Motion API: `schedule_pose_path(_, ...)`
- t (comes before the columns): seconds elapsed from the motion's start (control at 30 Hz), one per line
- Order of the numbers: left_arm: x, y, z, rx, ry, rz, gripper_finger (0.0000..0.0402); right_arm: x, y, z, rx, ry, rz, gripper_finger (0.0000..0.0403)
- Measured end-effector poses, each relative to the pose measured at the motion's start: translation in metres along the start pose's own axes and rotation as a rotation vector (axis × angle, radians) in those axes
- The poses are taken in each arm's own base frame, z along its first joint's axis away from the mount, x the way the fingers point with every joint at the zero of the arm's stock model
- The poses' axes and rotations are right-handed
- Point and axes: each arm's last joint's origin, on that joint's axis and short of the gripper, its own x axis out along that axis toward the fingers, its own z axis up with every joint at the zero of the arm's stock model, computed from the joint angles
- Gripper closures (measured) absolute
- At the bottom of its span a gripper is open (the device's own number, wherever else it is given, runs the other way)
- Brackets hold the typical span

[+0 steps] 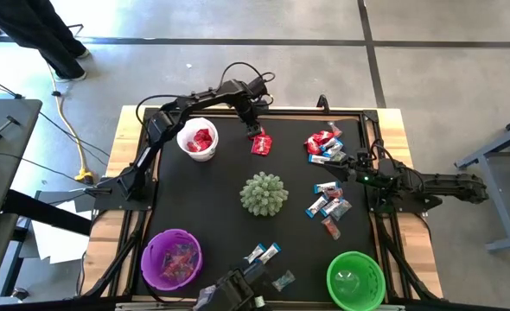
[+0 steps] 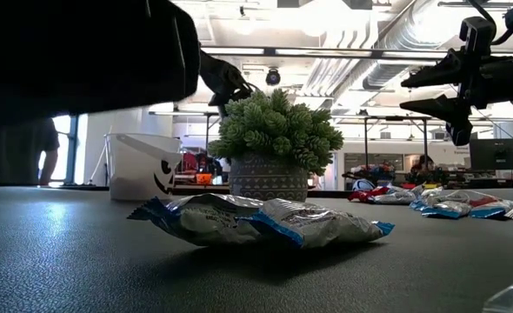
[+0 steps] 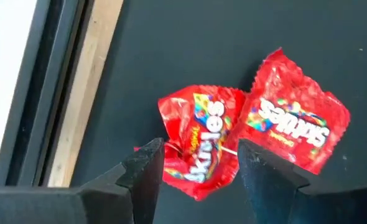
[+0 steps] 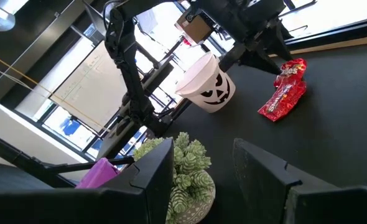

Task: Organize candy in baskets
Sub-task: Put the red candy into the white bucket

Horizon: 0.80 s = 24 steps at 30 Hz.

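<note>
The black surface (image 1: 238, 233) carries three baskets: the white one (image 1: 198, 139) holds red candy, the purple one (image 1: 172, 258) pinkish pieces, the green one (image 1: 355, 280) looks nearly bare. The left end effector (image 3: 199, 165) hangs wide open over two red packets (image 3: 252, 130) beside the white basket. I'd drop straight down and pinch just one. The right end effector (image 4: 202, 165) waits open near the blue candies (image 1: 328, 203), holding nothing.
</note>
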Motion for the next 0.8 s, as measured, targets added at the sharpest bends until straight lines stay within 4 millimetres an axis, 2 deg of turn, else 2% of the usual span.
schedule_pose_path(0.2,0.000,0.004,0.002,0.035,-0.037,0.001,0.0218,0.000,0.000,0.000,0.000,0.000,0.000,0.0240)
schedule_pose_path(0.5,0.004,0.005,0.002,-0.060,-0.051,-0.048,0.0265,0.000,0.000,0.000,0.000,0.000,0.000,0.0240)
schedule_pose_path(0.67,0.004,0.004,-0.009,-0.053,0.049,-0.073,0.0270,0.000,0.000,0.000,0.000,0.000,0.000,0.0240)
schedule_pose_path(0.8,0.015,0.006,-0.013,-0.052,0.093,-0.092,0.0272,0.000,0.000,0.000,0.000,0.000,0.000,0.0240)
